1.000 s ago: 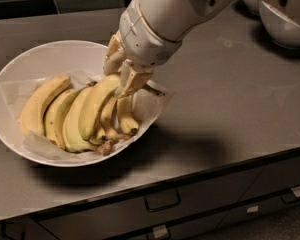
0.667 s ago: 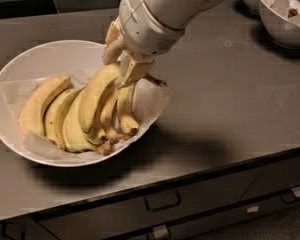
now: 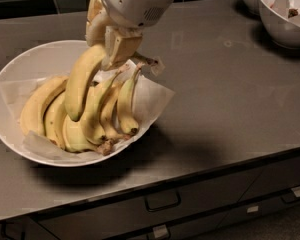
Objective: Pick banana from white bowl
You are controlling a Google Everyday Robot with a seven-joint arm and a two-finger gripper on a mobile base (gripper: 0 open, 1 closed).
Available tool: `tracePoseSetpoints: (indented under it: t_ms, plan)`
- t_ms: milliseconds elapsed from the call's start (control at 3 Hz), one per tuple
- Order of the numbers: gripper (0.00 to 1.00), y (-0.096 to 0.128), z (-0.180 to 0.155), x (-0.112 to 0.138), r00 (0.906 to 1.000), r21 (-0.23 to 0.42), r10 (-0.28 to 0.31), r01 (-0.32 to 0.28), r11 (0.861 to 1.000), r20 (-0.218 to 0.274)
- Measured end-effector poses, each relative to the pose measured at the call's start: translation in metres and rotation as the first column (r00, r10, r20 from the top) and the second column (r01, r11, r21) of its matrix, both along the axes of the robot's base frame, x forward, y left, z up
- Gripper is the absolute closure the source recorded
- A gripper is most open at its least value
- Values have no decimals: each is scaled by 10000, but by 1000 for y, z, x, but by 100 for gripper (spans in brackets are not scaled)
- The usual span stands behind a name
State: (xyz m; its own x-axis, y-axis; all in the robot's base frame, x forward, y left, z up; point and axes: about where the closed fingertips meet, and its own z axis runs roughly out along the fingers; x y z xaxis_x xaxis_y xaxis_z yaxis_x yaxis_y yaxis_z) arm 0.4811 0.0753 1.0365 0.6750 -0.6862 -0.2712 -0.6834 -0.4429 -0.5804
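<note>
The claw [image 3: 115, 50] grips the banana [image 3: 81, 86] by its upper end; its length hangs down-left into the white bowl [image 3: 36, 61].

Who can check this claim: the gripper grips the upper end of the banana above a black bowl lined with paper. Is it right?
Not quite: it is a white bowl, not a black one. The camera view shows the gripper shut on the upper end of the banana above that white bowl, lined with paper.
</note>
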Motion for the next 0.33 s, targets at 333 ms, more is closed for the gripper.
tracePoseSetpoints:
  t_ms: [333]
  plan:
    - [100, 0, 2, 0, 10000, 14, 22, -22, 10000, 24]
